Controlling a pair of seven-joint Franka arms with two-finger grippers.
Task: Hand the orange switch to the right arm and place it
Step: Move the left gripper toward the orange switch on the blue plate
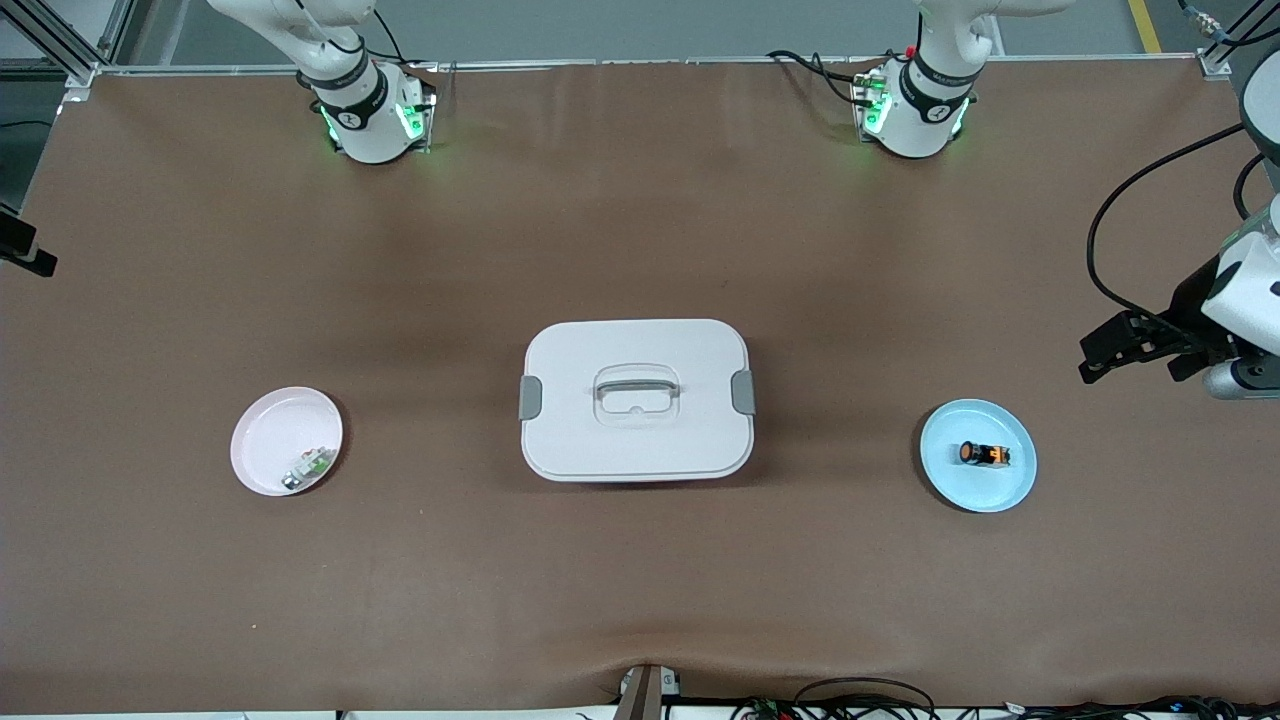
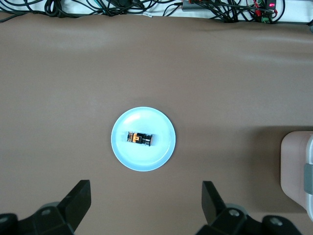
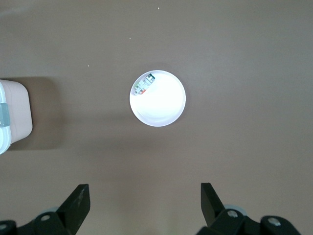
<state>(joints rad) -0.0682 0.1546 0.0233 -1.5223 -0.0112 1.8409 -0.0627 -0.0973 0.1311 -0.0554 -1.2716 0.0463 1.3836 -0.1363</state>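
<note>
Switch (image 1: 985, 454) lies on its side in the blue plate (image 1: 1015, 490), long axis running along the table's length, orange cap toward the box (image 1: 636, 400). Left gripper (image 1: 1125, 345) hangs above the table near the plate, fingers apart and empty; it is the nearer arm. Right gripper (image 3: 145, 205), also spread, waits above the white plate (image 3: 166, 110).

Right gripper (image 3: 144, 210) at frame edge, hanging over brown mat (image 3: 244, 147). Its 2 black fingers (image 3: 78, 205) are spread wide w/ nothing btwn them. White plate (image 3: 164, 105) sits approx. mid-frame, flat on the mat. Small green-and-white part (image 3: 145, 84) lies in the plate, up against its rim. White box (image 3: 14, 105) is cut off at a side edge, grey latch (image 3: 4, 115) showing, well apart from the plate.
</note>
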